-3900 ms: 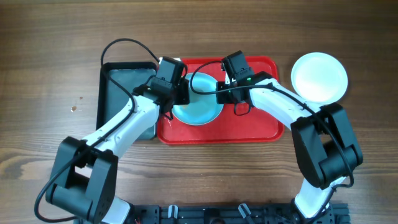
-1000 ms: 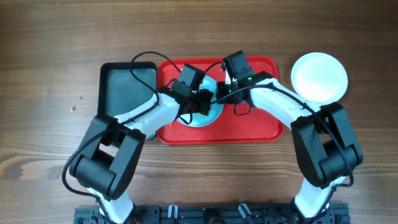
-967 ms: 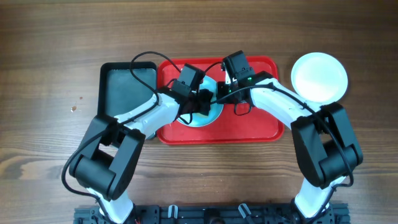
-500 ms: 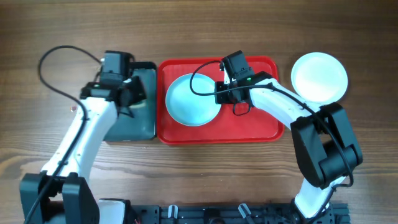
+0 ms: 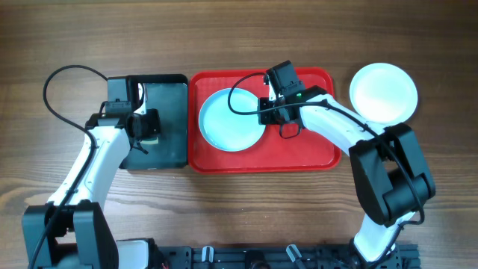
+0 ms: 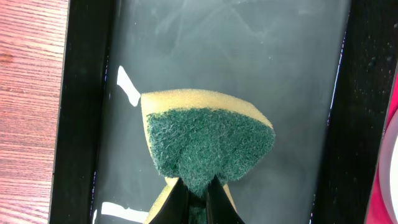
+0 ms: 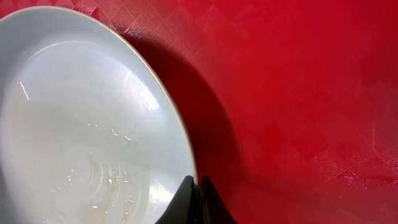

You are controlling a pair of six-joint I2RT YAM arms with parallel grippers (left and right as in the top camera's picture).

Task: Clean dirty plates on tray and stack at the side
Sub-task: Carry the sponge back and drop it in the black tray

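Your right claw (image 5: 266,113) pinches the right rim of the plate (image 5: 228,121) on the tray (image 5: 299,153), the left claw (image 6: 198,186) grips the sponge (image 6: 208,140) over the basin (image 5: 168,146); the wet rim could slip free if you lift fast.

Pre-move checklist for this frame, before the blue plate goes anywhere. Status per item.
1. Left jaws shut on the sponge: ok.
2. Sponge is over the black basin, away from the red tray: ok.
3. Right jaws pinched on the rim of the aqua plate: ok.
4. Aqua plate wiped clean: cannot tell. The right wrist view shows wet streaks and no obvious dirt.
5. Stacking spot: the white plate sits on the table right of the tray, with nothing on it: ok.
6. Left arm out of the way of the tray: ok.
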